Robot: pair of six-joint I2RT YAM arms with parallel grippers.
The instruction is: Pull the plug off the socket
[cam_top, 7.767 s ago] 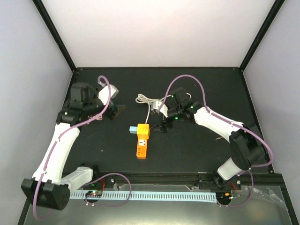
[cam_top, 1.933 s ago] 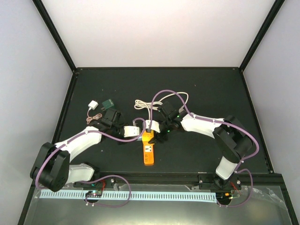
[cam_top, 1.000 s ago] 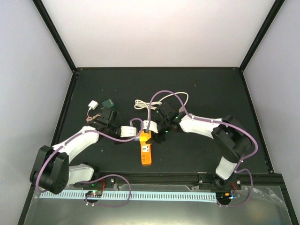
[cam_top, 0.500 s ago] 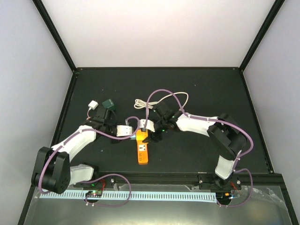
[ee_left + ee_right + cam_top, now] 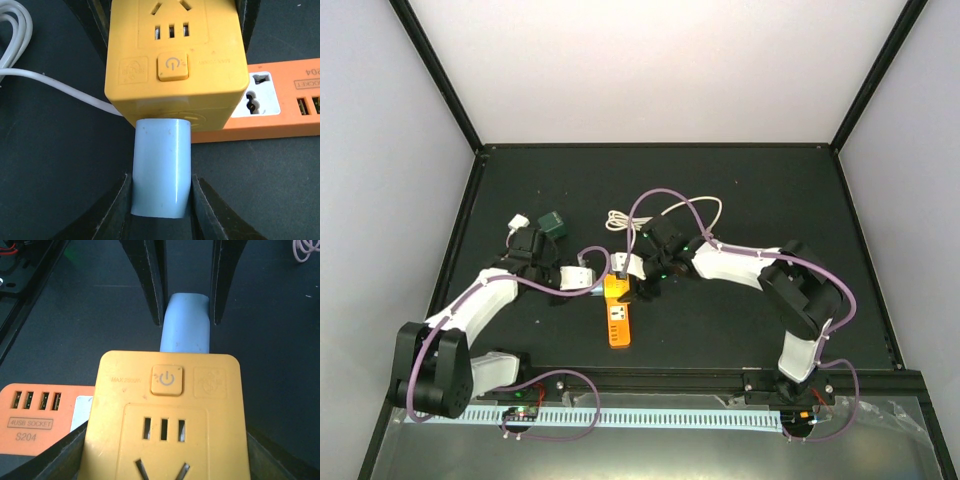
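Note:
A pale blue plug (image 5: pixel 162 165) sticks out of one side of a yellow cube (image 5: pixel 172 55). The cube sits at the far end of the orange socket strip (image 5: pixel 619 325). My left gripper (image 5: pixel 161 180) is shut on the plug, one finger on each side. My right gripper (image 5: pixel 165 440) comes from the opposite side and is shut on the yellow cube (image 5: pixel 167 410). The orange strip (image 5: pixel 42 415) lies flat beside the cube. In the top view the plug (image 5: pixel 599 290) shows just left of the cube (image 5: pixel 615 288). A thin white cord (image 5: pixel 45 82) runs behind the cube.
A dark green cube (image 5: pixel 553 221) and a small white charger (image 5: pixel 519 225) lie at the back left, behind my left arm. The cream cord (image 5: pixel 665 211) loops behind my right wrist. Black frame rails border the table.
Both grippers, the plug, the cube and the orange strip have slid together a little to the left. Both grips are the same, and the plug sits in the cube as before.

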